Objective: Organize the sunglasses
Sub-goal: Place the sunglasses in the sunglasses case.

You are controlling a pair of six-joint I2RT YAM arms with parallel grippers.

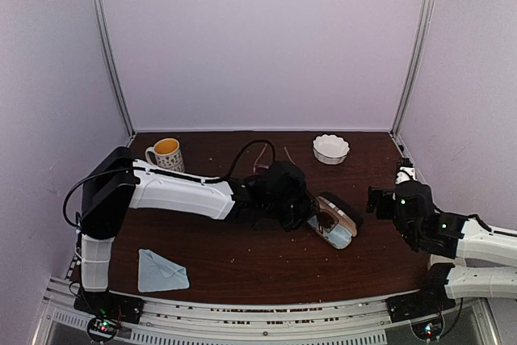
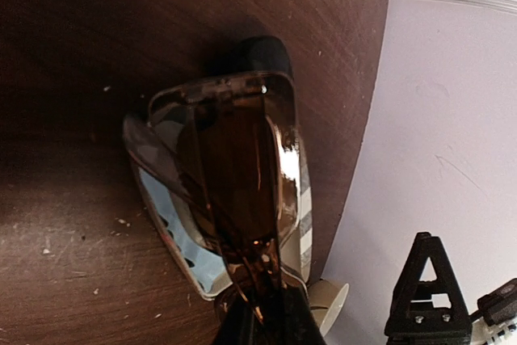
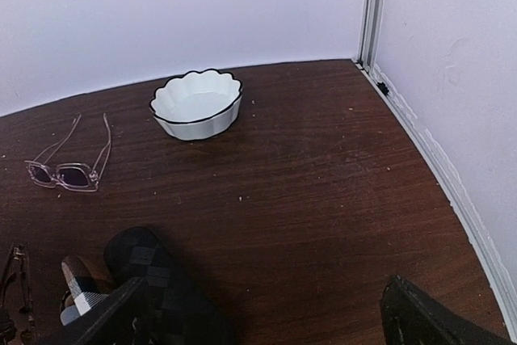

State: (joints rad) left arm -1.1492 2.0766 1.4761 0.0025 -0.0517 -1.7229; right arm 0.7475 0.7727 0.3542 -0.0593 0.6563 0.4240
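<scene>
Top view first: the left arm reaches low across the table (image 1: pixel 202 248), wrist bent down toward the centre, and the left gripper (image 1: pixel 303 209) sits right at the open striped case (image 1: pixel 339 233), with the black case (image 1: pixel 349 204) just behind it. The right arm stays folded at its own side, the right gripper (image 1: pixel 380 199) near the cases but apart from them. Over to the left wrist: the dark sunglasses (image 2: pixel 234 167) hang over the case's pale lining, the gripper pinched shut on the near end of the frame. Whether they touch the lining, I can't tell. They look light and stiff, with slick lenses that would scratch, so a frame-edge hold looks right, never the lens. Now the right wrist: the pink glasses (image 3: pixel 69 169) lie flat on the table, arms unfolded, beside the bowl (image 3: pixel 196 104) but not touching it. That thin frame will likely flex; the front bar or bridge looks the safest hold. The right gripper's fingers are spread wide, holding nothing.
</scene>
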